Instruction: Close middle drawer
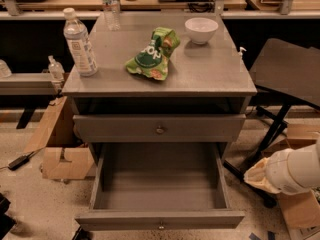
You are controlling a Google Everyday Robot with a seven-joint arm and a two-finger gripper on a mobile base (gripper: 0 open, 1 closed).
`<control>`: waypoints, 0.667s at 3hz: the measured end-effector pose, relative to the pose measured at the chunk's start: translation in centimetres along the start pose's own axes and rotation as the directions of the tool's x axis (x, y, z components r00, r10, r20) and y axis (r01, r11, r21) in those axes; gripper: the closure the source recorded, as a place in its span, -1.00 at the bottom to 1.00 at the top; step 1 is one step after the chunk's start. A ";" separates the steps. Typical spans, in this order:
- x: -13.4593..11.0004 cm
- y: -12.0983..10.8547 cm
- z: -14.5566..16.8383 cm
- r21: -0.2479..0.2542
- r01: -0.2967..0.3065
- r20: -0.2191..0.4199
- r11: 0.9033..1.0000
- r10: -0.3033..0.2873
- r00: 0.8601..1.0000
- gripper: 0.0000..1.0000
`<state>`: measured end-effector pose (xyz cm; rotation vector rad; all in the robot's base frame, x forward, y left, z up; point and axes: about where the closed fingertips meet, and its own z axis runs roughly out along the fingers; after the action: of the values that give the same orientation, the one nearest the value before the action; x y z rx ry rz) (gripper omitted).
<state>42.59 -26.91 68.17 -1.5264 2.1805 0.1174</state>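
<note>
The middle drawer (160,186) of the grey cabinet is pulled far out. Its deep grey box is bare inside, and its flat front (160,218) has a tiny brass knob (161,227) at the centre. Above it, another grey drawer front (125,128) with a larger brass knob (160,130) sits nearly flush. My gripper (256,177) is at the right edge of the view on a white arm (295,169). It is low and beside the open drawer's right wall, apart from it.
The cabinet top (210,74) holds a water bottle (80,43), a green snack bag (152,54), a white bowl (201,30) and a second bottle (111,5). Cardboard boxes (60,149) stand on the left. A black folding stand (285,84) and a box (300,209) are on the right.
</note>
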 end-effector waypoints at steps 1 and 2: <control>0.0 0.1 0.0 0.001 -0.005 -0.004 1.000 0.005 1.000 1.00; -0.1 0.1 0.0 0.001 -0.004 -0.004 1.000 0.004 1.000 1.00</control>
<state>42.55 -26.84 68.22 -1.5223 2.1867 0.1145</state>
